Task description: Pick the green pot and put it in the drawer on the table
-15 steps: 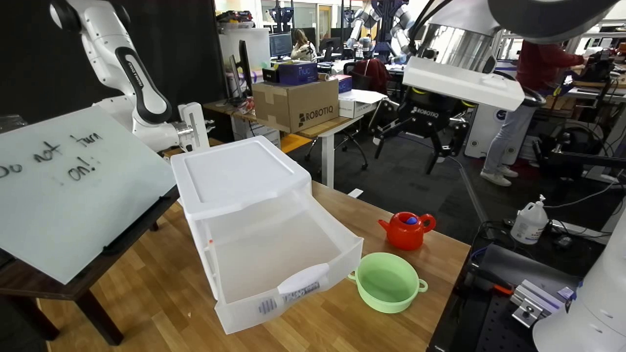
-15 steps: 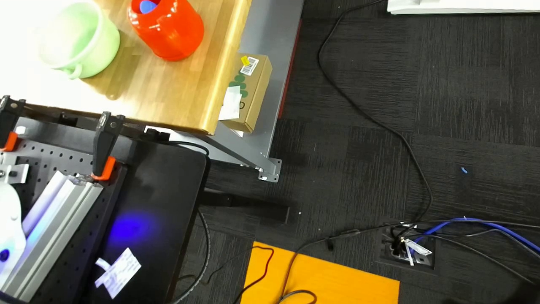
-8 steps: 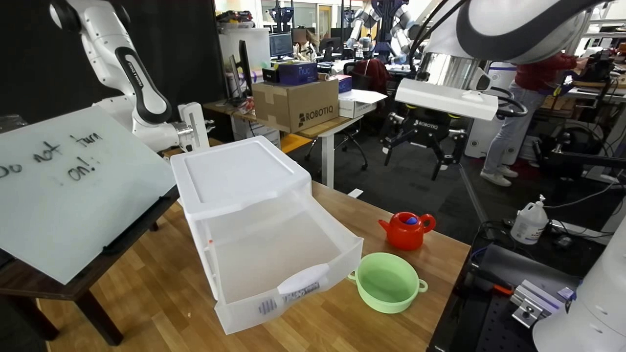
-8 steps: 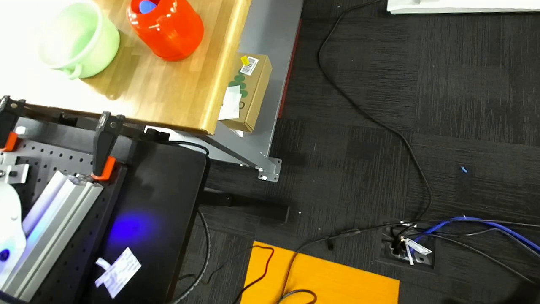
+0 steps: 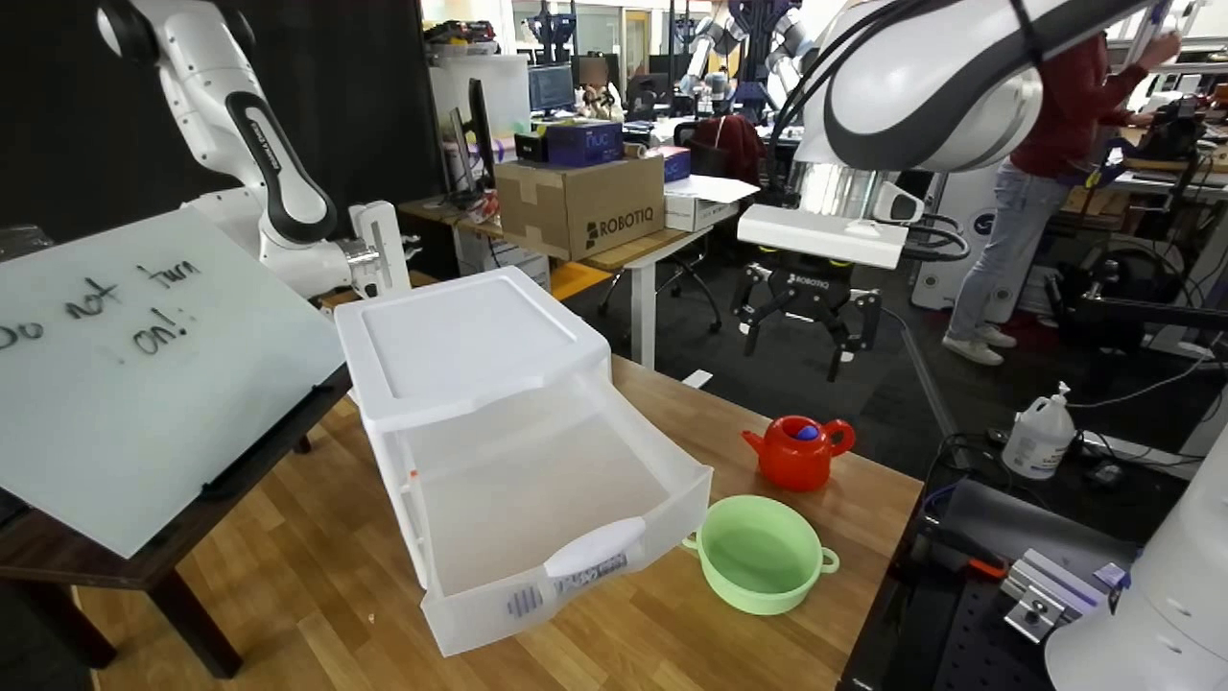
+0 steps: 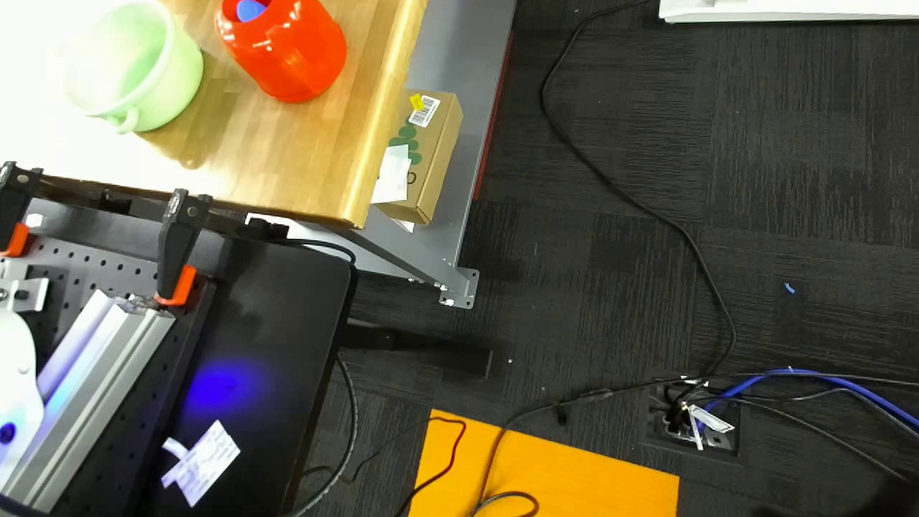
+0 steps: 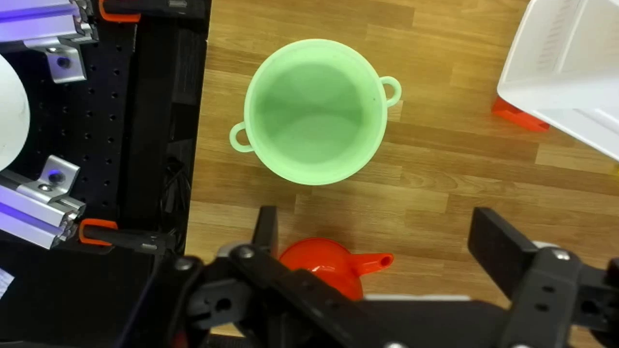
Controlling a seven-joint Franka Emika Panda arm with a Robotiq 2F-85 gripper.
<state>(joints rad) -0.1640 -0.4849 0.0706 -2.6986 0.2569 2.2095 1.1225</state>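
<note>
The green pot [image 5: 765,557], a light green bowl with small side handles, stands upright on the wooden table [image 5: 643,624]. It also shows in an exterior view [image 6: 161,86] and in the wrist view [image 7: 314,113]. The white translucent drawer [image 5: 494,614] is pulled open beside the pot, and nothing shows inside it. Its corner is at the upper right of the wrist view [image 7: 570,72]. My gripper [image 5: 791,362] is open and empty, well above the table. In the wrist view my fingers [image 7: 375,217] are wide apart over the red teapot, with the pot beyond them.
A red teapot [image 5: 796,456] stands close behind the green pot. A white drawer unit [image 5: 470,336] rises behind the open drawer. A whiteboard [image 5: 153,365] leans at the left. A black mounting plate with orange-tipped clamps [image 6: 179,251] borders the table by the robot base.
My gripper has moved down in an exterior view and turned more level, staying open. The pot, teapot and drawer have not moved.
</note>
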